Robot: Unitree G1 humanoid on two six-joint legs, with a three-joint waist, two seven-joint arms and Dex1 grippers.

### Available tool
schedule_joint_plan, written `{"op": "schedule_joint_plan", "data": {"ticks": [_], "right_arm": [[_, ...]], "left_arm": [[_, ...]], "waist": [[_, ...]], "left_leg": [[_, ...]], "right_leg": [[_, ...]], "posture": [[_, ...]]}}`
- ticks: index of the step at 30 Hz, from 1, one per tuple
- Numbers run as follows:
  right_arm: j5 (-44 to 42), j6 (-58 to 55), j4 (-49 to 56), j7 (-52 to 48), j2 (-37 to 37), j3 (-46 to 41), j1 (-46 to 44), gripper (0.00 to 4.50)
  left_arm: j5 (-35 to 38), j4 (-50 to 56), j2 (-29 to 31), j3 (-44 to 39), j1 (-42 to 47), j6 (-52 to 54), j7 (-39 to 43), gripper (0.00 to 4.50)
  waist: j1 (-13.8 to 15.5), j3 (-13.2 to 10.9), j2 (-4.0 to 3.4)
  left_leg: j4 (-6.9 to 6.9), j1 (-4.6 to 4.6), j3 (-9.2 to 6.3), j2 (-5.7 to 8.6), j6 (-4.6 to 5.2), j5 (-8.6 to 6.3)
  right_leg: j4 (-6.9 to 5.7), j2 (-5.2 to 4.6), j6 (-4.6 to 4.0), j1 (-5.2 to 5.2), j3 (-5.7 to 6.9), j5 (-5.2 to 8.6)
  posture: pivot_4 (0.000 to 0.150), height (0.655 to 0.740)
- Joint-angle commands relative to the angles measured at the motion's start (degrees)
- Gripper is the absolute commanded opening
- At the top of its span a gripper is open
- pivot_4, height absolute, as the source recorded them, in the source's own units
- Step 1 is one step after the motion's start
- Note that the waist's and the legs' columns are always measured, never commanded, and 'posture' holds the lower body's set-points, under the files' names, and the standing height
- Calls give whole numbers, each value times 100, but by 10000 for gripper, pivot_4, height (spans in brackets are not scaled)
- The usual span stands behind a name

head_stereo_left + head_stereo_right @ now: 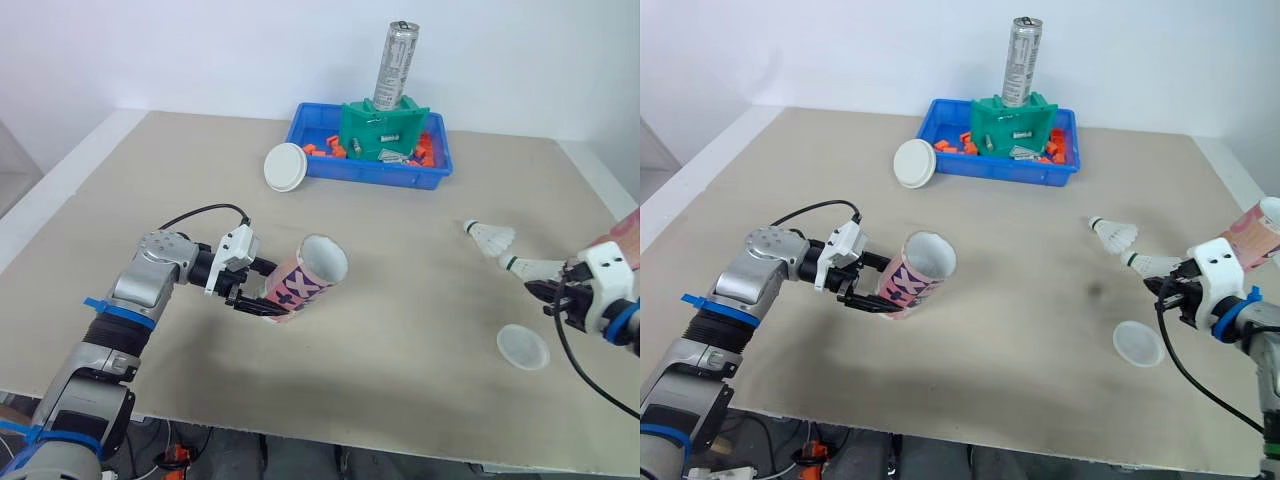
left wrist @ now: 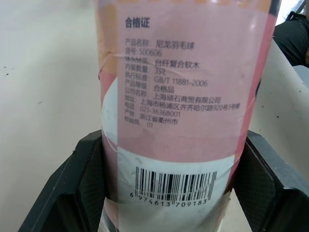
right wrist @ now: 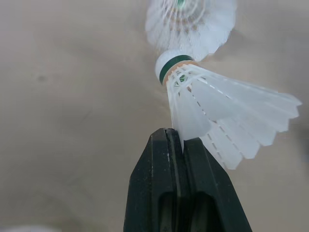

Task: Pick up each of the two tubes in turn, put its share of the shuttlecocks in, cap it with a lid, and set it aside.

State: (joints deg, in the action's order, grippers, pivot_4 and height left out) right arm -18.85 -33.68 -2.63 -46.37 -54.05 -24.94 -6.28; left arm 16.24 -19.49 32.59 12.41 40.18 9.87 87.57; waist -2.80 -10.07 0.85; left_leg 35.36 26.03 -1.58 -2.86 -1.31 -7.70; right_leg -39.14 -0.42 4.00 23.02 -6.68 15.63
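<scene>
The left gripper [image 1: 250, 295] is clenched round the pink printed cardboard tube [image 1: 305, 280], held tilted over the beige table [image 1: 420, 330]; the right gripper [image 3: 177, 137] pinches a white, green-banded shuttlecock [image 3: 227, 113] by its skirt rim. Both look featherlight and crushable; grip gently.

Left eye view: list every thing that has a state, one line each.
Pink cardboard tube: uncapped, tilted, clamped in left pincer.
White feather shuttlecock: pinched by right pincer.
Second white shuttlecock: lying loose.
White round lid by blue tray: off, leaning against the tray.
Other white round lid: off, lying flat.
</scene>
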Motion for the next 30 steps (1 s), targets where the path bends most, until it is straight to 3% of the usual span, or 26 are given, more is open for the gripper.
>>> {"op": "schedule_joint_plan", "data": {"ticks": [1, 5, 9, 15, 30], "right_arm": [[-282, -70, 1065, -161, -418, -311, -238, 594], [-759, 8, 2658, -781, -802, 464, -798, 594], [-805, 155, 3230, -1137, -921, 1351, -1497, 594], [-528, 736, 3210, -1686, -796, 2329, -2367, 594], [50, 1637, 2748, -2356, -100, 3421, -3470, 594]], "left_arm": [[34, 50, 17, -119, 147, -107, 29, 33963], [7, -56, -9, -102, 221, -158, 72, 33963], [-11, -168, -27, -89, 299, -208, 99, 33963], [-16, -191, -38, -81, 338, -206, 116, 33963], [-64, -108, -5, -42, 289, -100, 169, 33963]], "waist": [[-23, 0, -1], [-69, -3, -9], [-65, -3, 7], [19, -5, 8], [15, -5, 8]], "left_leg": [[0, -1, 2, -1, 0, 0], [0, -7, 1, -5, 0, 0], [-1, -2, -6, -12, -1, 0], [2, 40, 0, -4, -2, -1], [0, 38, -8, -8, -7, -4]], "right_leg": [[0, 0, -3, 1, -2, -2], [-1, 3, -11, 6, -2, -11], [3, 8, -19, 4, 11, -6], [11, -7, -5, 34, 9, 1], [8, -2, 3, 34, 22, -2]], "posture": [[1500, 7400], [1500, 7400], [1500, 7400], [1500, 7400], [1500, 7400]]}}
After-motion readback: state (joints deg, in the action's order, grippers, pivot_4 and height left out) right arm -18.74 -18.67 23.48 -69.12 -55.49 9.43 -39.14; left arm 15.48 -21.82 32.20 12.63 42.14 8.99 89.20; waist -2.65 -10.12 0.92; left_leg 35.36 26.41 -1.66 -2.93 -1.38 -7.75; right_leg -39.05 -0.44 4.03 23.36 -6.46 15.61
